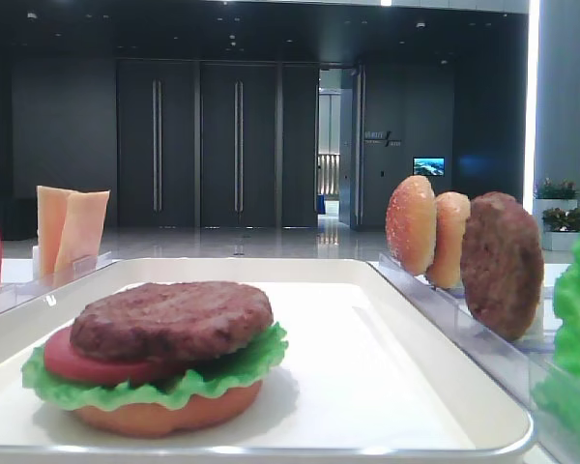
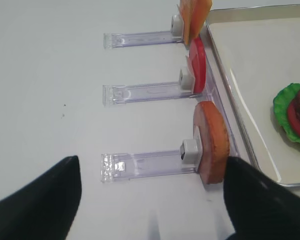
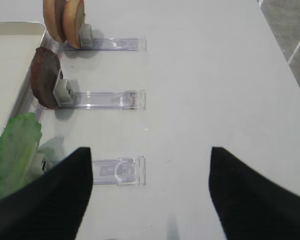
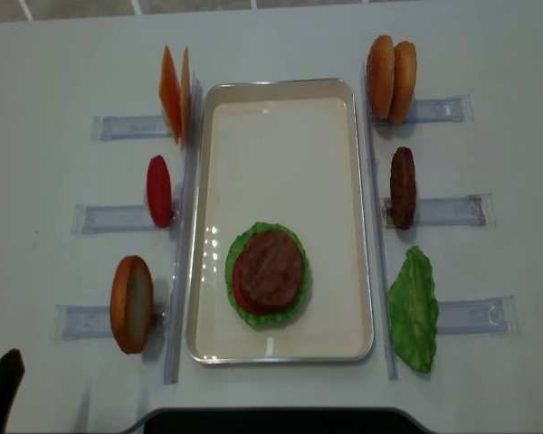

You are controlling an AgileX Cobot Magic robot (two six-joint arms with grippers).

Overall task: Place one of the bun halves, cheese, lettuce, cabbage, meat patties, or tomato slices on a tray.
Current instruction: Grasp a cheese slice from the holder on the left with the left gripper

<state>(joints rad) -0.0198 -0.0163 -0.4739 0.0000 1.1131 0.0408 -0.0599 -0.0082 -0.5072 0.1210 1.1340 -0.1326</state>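
On the white tray sits a stack of bun half, lettuce, tomato slice and, on top, a meat patty. Left of the tray, cheese slices, a tomato slice and a bun half stand in racks. On its right stand two bun halves, a meat patty and lettuce. Cabbage is out of view. My left gripper is open above the table, its right finger beside the bun half. My right gripper is open and empty, right of the lettuce.
Clear plastic holder racks stick out from both long sides of the tray. A longer clear strip runs along each tray side. A dark base sits at the table's front edge.
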